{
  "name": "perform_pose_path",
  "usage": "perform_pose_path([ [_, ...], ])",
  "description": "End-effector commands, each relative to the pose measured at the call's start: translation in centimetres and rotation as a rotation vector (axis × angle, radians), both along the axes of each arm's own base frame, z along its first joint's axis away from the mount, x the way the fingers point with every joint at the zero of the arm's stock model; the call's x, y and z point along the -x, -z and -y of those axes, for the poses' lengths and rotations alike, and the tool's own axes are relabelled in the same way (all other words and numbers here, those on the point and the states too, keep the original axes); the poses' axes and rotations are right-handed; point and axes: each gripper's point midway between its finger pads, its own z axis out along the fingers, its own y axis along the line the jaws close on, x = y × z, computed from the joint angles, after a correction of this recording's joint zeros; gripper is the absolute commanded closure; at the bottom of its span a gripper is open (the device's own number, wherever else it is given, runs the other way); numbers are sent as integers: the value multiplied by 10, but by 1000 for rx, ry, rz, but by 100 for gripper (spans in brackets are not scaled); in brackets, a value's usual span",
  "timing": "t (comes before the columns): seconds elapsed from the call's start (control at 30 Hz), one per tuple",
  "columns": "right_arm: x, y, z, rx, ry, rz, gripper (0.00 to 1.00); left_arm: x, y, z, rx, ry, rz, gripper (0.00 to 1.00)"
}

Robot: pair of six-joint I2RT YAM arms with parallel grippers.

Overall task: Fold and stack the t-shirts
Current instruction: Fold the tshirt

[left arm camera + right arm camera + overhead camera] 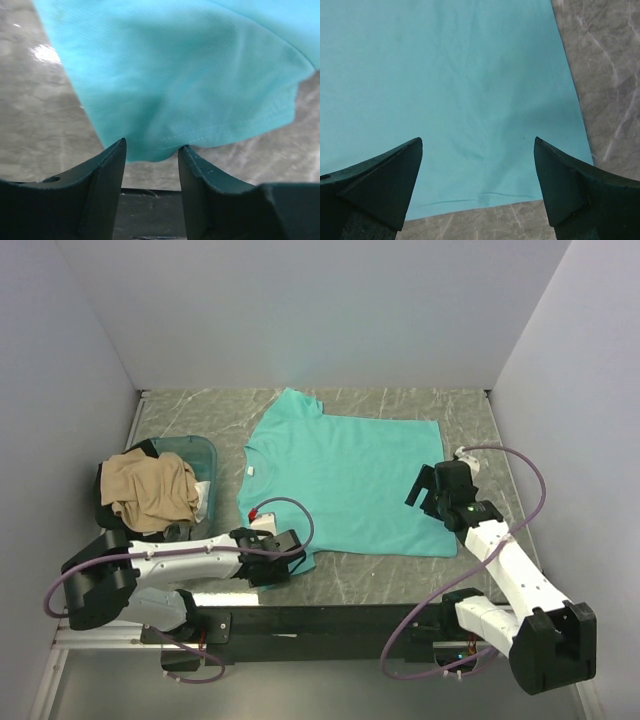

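Observation:
A teal t-shirt [350,480] lies spread flat on the marble table, neck with a white label [249,469] to the left. My left gripper [293,558] is open at the shirt's near sleeve. In the left wrist view the sleeve hem [200,135] lies just past my open gripper [152,150], touching the right fingertip, with nothing gripped. My right gripper [422,488] is open above the shirt's right hem. In the right wrist view the jaws [478,145] stand wide apart over the teal cloth [445,90]. A tan t-shirt [150,490] lies crumpled on a dark one [108,510].
A translucent bluish tub [200,452] stands at the left and holds the tan and dark shirts. Grey walls close in the table on three sides. A black rail [330,618] runs along the near edge. Bare marble [605,75] shows right of the hem.

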Motion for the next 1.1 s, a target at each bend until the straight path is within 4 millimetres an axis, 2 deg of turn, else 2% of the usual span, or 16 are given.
perform_pose_path([
  [0.0,4,1,2,-7,10,14,2,-9,-8,-8,-84,-13,38,49],
  [0.23,27,12,13,5,71,-33,2,-6,1,-3,-107,53,5,59],
  [0.27,30,12,15,0,88,-34,2,-5,2,-5,-119,54,-2,68],
  [0.33,40,16,14,-34,118,-60,2,-6,0,-8,-133,56,-1,78],
  [0.37,45,16,14,-46,126,-60,2,-6,-2,-8,-134,54,2,87],
  [0.47,63,20,20,-71,189,-95,2,-9,-9,-7,-126,58,18,99],
  [0.63,79,25,1,-255,260,-93,2,-17,-22,-2,-107,65,63,99],
  [0.73,97,32,9,-244,331,-142,2,-20,-28,-2,-108,61,80,99],
  [0.83,99,30,2,-293,330,-138,3,-21,-29,-2,-96,66,91,99],
  [0.93,103,42,-7,-331,322,-188,3,-21,-30,2,-66,72,98,99],
  [1.07,110,60,-3,-298,351,-258,3,-22,-31,4,-45,72,109,99],
])
